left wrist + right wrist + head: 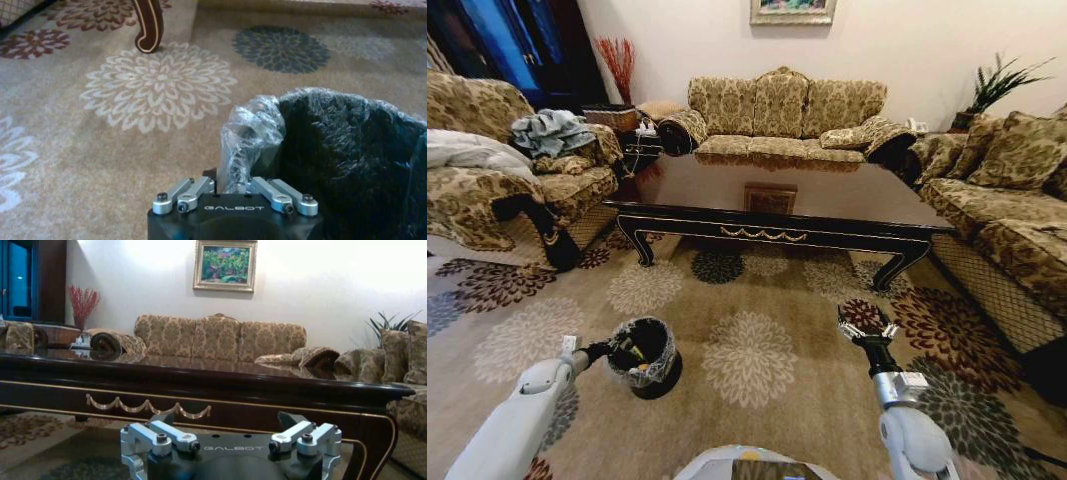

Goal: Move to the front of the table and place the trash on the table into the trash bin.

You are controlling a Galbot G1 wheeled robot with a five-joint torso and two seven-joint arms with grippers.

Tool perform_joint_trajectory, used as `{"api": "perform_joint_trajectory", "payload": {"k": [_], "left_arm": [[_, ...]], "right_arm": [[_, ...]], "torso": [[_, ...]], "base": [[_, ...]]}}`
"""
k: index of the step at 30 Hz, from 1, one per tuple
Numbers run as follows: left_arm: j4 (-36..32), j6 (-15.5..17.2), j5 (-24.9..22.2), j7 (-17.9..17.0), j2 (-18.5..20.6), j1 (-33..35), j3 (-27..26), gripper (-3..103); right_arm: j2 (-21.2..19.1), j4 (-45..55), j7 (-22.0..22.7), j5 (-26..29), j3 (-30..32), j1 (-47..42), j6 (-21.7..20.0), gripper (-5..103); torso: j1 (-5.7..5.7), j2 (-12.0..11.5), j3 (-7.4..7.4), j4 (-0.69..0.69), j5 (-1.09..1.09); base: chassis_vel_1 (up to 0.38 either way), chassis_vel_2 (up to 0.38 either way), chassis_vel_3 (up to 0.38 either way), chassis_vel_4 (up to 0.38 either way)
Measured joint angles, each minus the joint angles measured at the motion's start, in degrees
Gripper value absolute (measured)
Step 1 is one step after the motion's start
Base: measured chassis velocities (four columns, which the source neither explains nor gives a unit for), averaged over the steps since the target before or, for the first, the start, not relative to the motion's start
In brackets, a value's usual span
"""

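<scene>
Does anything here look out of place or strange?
Nothing is spilled or damaged. One oddity: the trash bin stands on the carpet with the left tool shut on its plastic bag at the rim. The right tool is open in front of the table.

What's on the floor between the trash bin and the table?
Nothing but bare patterned carpet in the head view lies between the trash bin, held at its rim by the left gripper, and the table.

Home living room (ornate sofas (782, 110), framed painting (225, 265), floral carpet (747, 330))
</scene>
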Motion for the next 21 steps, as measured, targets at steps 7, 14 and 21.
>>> {"api": "perform_joint_trajectory", "payload": {"k": [7, 14, 21], "left_arm": [[0.0, 0.0, 0.0, 0.0, 0.0, 0.0, 0.0, 19], [-0.1, 0.0, 0.1, 0.0, 0.0, 0.1, 0.0, 19], [-0.1, 0.0, 0.1, -0.1, 0.0, 0.1, -0.1, 19]], "right_arm": [[0.0, 0.0, 0.0, 0.0, 0.0, 0.0, 0.0, 100], [0.0, 0.0, 0.0, 0.0, 0.0, 0.0, 0.0, 100], [0.0, 0.0, 0.0, 0.0, 0.0, 0.0, 0.0, 100]], "torso": [[0.06, 0.2, 0.12, 0.00, 0.00], [0.11, 0.3, 0.21, 0.00, 0.00], [0.14, 0.4, 0.28, 0.00, 0.00]], "base": [[0.000, 0.000, 0.000, 0.000], [0.000, 0.000, 0.000, 0.000], [0.000, 0.000, 0.000, 0.000]]}}
